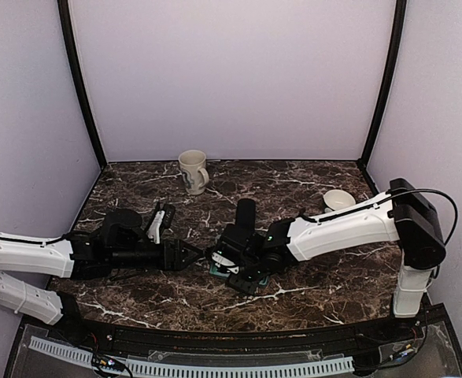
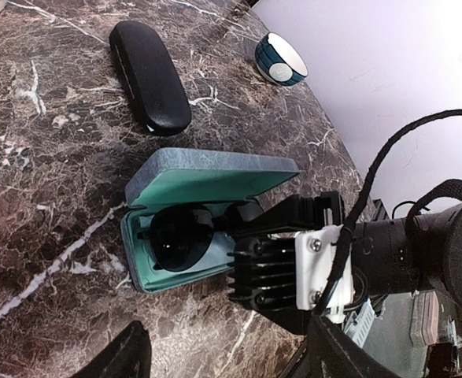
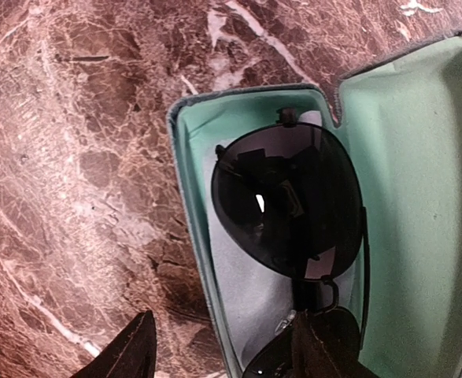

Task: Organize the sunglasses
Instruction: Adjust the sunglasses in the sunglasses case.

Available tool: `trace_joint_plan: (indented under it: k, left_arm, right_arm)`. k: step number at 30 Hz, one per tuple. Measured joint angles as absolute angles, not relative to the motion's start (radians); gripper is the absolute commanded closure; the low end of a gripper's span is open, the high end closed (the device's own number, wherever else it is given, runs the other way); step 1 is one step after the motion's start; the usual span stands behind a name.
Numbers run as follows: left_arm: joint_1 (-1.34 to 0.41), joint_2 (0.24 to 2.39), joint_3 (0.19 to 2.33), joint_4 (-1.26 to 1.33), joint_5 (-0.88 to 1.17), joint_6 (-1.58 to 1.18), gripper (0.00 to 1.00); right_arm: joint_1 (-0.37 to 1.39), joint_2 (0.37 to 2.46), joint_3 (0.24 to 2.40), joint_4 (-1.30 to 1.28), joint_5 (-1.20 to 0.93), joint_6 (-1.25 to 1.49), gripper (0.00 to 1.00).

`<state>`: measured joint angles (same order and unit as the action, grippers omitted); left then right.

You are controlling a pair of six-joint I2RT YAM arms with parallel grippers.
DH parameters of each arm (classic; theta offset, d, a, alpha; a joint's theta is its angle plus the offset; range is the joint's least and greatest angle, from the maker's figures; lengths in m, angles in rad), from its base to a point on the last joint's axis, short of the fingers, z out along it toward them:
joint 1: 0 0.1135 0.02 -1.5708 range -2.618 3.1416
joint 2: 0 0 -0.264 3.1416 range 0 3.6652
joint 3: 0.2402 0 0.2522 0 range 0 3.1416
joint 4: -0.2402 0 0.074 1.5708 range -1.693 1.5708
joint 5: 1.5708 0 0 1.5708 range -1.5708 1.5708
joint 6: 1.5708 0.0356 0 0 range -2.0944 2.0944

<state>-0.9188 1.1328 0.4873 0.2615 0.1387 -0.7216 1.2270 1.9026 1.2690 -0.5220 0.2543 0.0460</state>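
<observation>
Teal-lined case open, sunglasses lying lengthwise inside, straight under right gripper, jaws apart, gripping nothing. Left gripper just beside, also spread, empty. Right-arm job, probably.

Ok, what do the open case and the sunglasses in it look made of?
Open case: grey-blue shell, matte and grainy, perhaps fabric or leatherette; mint lining looks soft, felt-like. Sunglasses: glossy dark lenses showing reflections, thin dark frame, possibly metal; can't confirm.
</observation>
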Motion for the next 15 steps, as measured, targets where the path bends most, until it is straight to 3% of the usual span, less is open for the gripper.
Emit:
trace_joint_plan:
  k: [7,15]
  left_arm:
    - [-0.919,1.136,0.487,0.263,0.139,-0.722,0.3]
    - [-0.919,1.136,0.487,0.268,0.139,-0.722,0.3]
  right_arm:
    - [1.23,1.902,1.269,-0.524,0.242,0.06,0.39]
    - [1.23,1.845,1.268,-0.524,0.25,0.098,0.22]
